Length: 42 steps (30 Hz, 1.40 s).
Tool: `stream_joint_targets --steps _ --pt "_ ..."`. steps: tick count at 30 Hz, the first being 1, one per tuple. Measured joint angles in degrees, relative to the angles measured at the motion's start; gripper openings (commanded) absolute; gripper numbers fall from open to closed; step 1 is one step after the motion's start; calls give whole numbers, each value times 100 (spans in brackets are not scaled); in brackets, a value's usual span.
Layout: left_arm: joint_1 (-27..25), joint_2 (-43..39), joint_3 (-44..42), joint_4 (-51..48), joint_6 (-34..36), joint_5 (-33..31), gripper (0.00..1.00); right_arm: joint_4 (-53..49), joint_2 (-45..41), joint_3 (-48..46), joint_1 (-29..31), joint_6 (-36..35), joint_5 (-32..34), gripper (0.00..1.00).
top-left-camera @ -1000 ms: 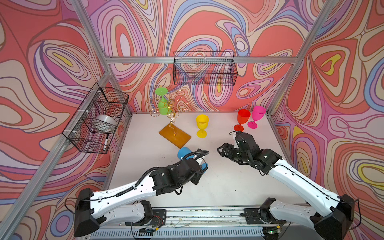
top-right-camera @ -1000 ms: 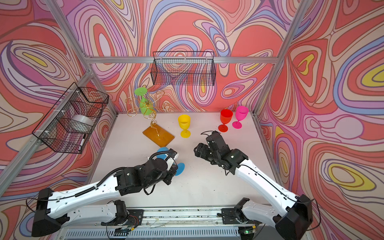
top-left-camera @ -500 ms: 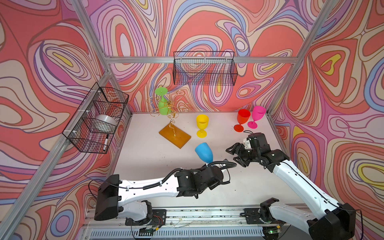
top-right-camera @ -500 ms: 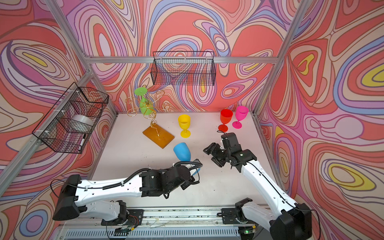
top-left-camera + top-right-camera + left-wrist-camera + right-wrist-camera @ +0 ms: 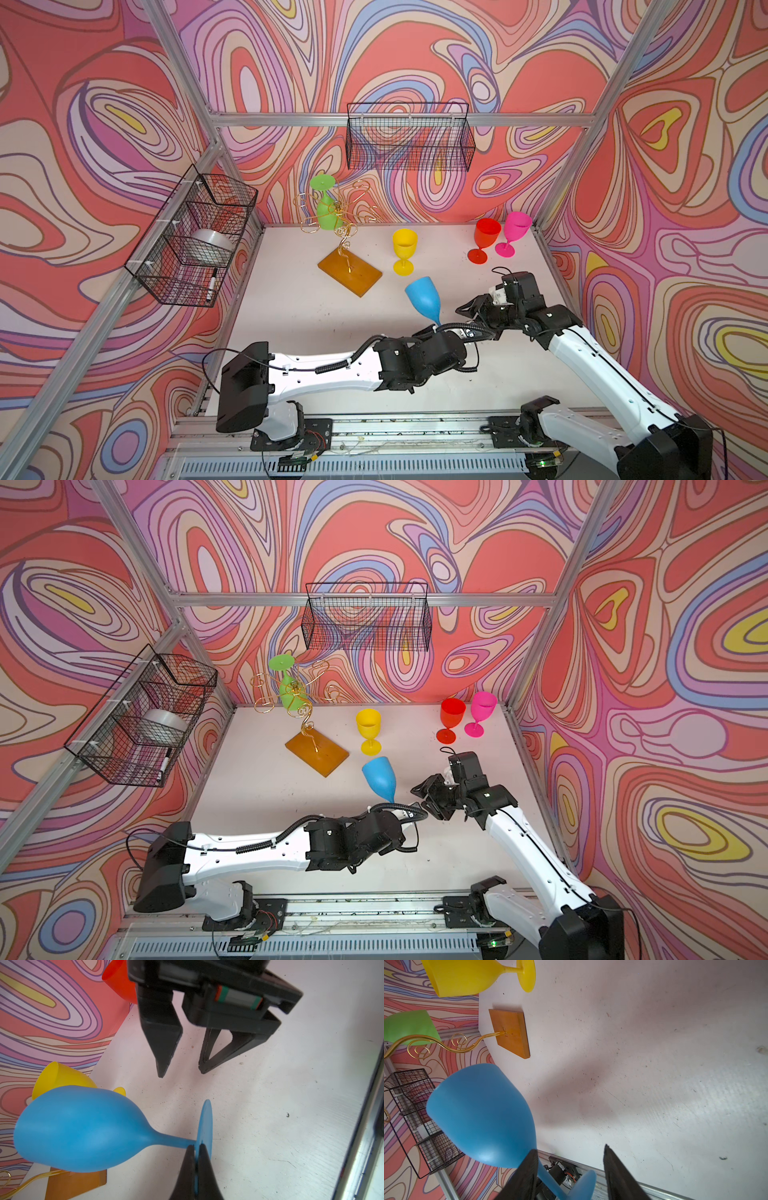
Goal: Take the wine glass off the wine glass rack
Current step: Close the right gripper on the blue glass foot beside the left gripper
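Currently left gripper [image 5: 195, 1148] jaws are clamped tight on the blue wine glass [image 5: 424, 295] foot, glass tilted, off the wine glass rack [image 5: 351, 274], just beside its base. Right gripper [image 5: 181, 1074] jaws are half open, gripping nothing. Green glass [image 5: 326, 212] hangs on the rack.

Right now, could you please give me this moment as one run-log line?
left gripper: shut on blue glass foot | right gripper: open, close to blue glass | green glass: hanging on rack

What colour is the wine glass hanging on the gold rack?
The wine glass is lime green, clearest in a top view.
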Motion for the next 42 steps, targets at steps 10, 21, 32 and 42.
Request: stream_joint_targets --steps 10,21,32,42 --pt "2 492 216 188 713 -348 0 -13 -2 -2 -188 7 -240 43" --pt "254 638 236 909 1364 -398 0 -7 0 -85 -411 61 -544 38" --pt "496 636 -181 2000 1974 -245 0 118 35 -107 -680 127 -857 33" --pt "610 640 -284 2441 2282 -37 0 365 83 -107 -800 203 -1016 25"
